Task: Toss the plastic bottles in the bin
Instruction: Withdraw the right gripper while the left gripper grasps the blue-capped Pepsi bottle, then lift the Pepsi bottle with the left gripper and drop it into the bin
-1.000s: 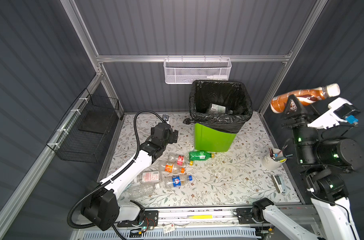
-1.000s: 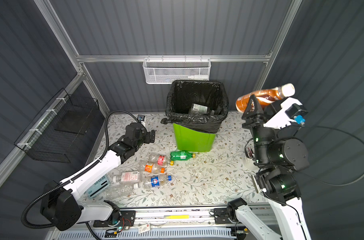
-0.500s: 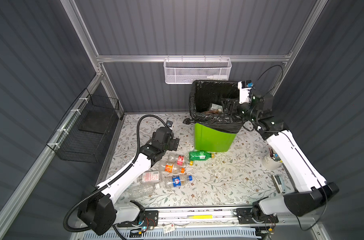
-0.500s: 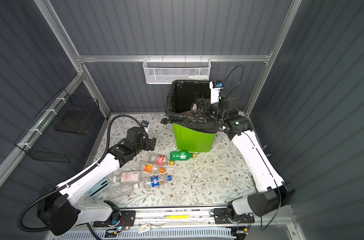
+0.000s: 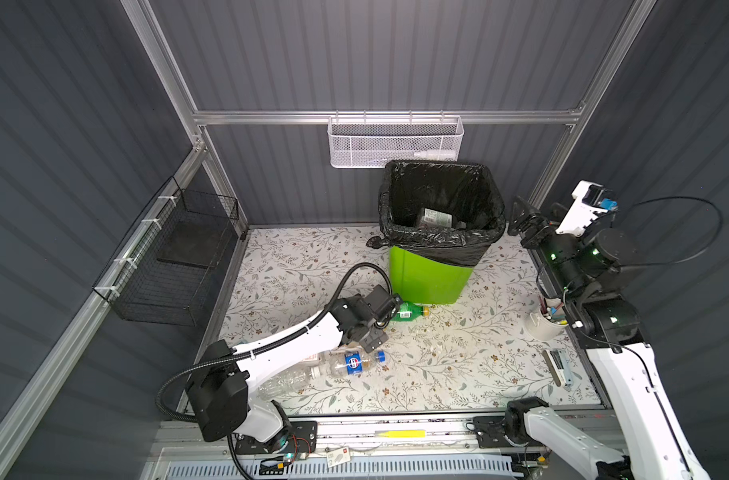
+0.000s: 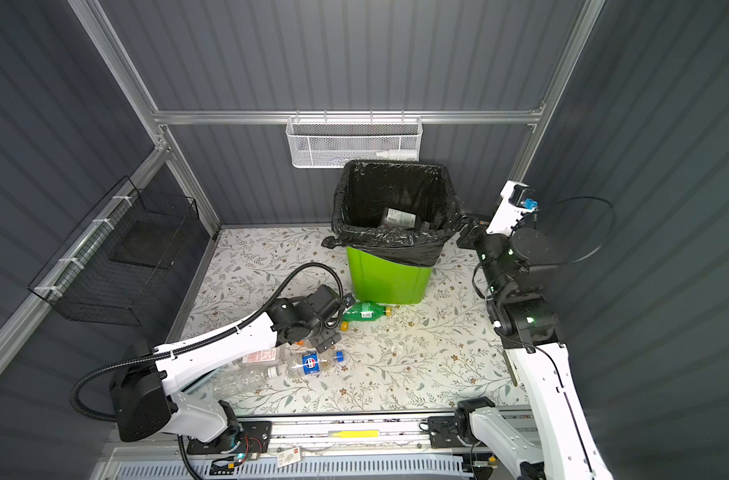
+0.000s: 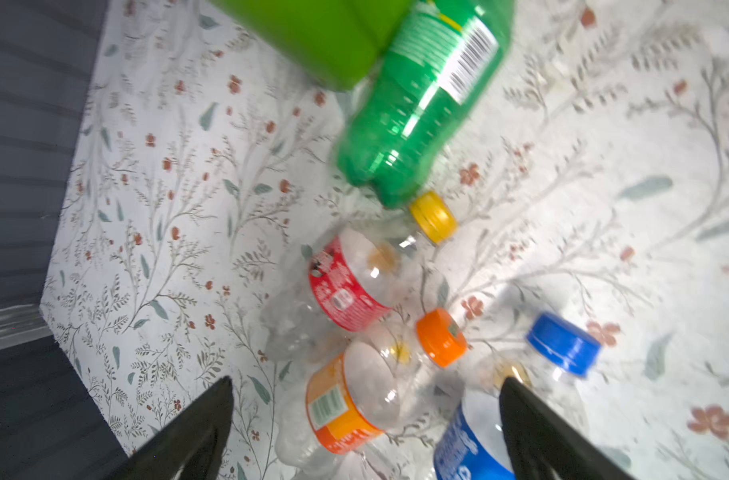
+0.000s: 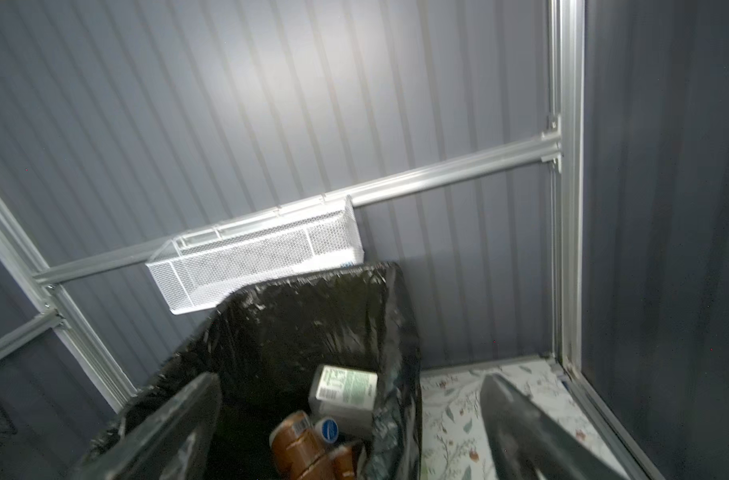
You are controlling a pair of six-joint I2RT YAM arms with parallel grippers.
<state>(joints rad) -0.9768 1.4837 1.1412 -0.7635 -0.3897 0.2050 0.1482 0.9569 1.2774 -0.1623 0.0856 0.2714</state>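
Left hand: the left hand (image 5: 384,326) (image 6: 338,322) (image 7: 365,380) is spread wide and holds nothing. It hangs low over the cluster of bottles left of centre in both top views. In the left wrist view its fingers (image 7: 180,436) frame the orange-label bottle (image 7: 338,411) and the blue-label bottle (image 7: 466,440); I cannot tell whether they touch.
Right hand: the right hand (image 5: 525,222) (image 6: 464,230) (image 8: 349,378) is spread wide and empty. It is raised just beside the bin's right rim, at the right of both top views.
Bin: the bin (image 5: 429,278) (image 6: 385,278) stands upright on the desk (image 5: 458,365), above centre of the frame, with its black liner (image 8: 313,282) folded over the rim.
In the bin: a brown bottle (image 8: 300,449) lies beside a pale bottle (image 8: 346,392) (image 5: 435,217) with a white-and-green label.
Bottles on the desk: a green bottle (image 5: 406,311) (image 6: 365,311) (image 7: 421,104) lies on its side against the bin's foot. Below it lie a red-label bottle (image 7: 342,286), the orange-label one and the blue-label one (image 5: 354,363). A plain clear bottle (image 5: 288,380) lies further to the lower left.
White mesh basket: the white mesh basket (image 5: 396,143) hangs on the back rail above the bin, with a white bottle (image 5: 433,154) lying in it.
Black wire basket: the black wire basket (image 5: 175,266) hangs on the left wall.
White cup: the white cup (image 5: 543,328) stands at the desk's right edge and holds pens (image 5: 552,311).
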